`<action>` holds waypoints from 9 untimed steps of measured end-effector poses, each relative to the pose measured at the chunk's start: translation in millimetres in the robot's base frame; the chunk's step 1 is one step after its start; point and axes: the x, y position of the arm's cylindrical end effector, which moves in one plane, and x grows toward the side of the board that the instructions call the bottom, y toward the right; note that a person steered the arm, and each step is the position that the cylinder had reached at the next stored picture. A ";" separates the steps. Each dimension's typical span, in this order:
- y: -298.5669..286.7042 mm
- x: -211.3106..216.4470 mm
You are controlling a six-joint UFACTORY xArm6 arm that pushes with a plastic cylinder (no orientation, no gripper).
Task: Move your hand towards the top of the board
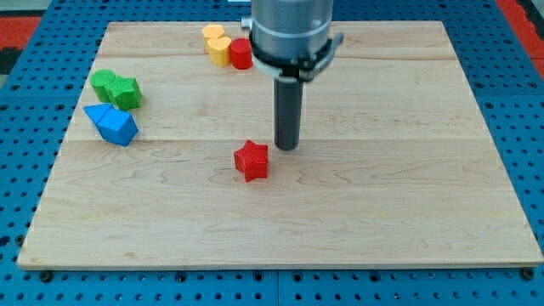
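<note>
My tip (286,148) rests on the wooden board (382,195) near its middle. The dark rod rises from it to the grey arm body at the view's top. A red star block (252,161) lies just left of and slightly below the tip, with a small gap between them. A yellow block (217,44) and a red cylinder block (241,53) sit together near the board's top edge, left of the arm body. The arm body hides part of the board's top edge.
Two green blocks (116,88) sit close together at the board's left side. A blue block (112,124) lies just below them. A blue pegboard table (25,102) surrounds the board.
</note>
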 end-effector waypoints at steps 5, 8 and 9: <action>-19.7 35.3; -11.2 -102.1; -11.2 -148.3</action>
